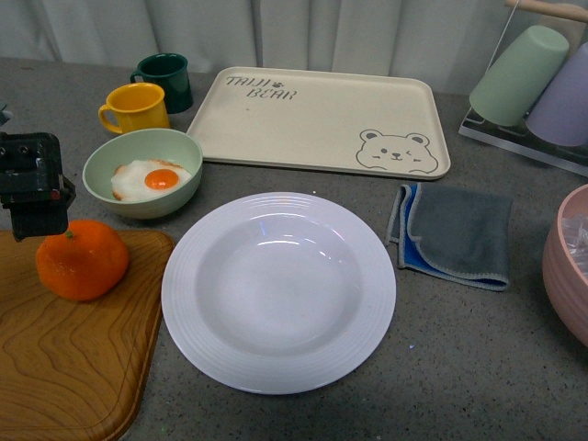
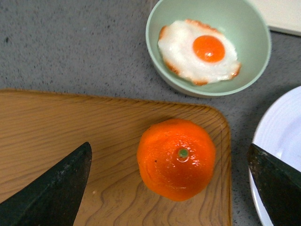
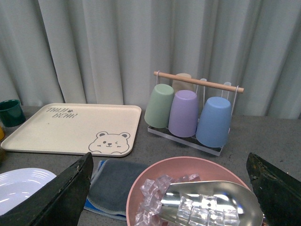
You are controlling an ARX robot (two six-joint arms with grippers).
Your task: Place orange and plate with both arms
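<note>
The orange rests on a wooden cutting board at the front left. In the left wrist view the orange shows its green stem dot, lying between my left gripper's spread fingers, untouched. My left gripper hangs open just above and behind the orange. The white plate sits empty at the table's middle, and its rim shows in the left wrist view. My right gripper is open and level, short of a pink bowl, away from the plate. It does not show in the front view.
A pale green bowl with a fried egg stands behind the board, with a yellow mug and dark green mug beyond. The cream bear tray, grey cloth, cup rack and pink bowl of ice with a metal scoop lie around.
</note>
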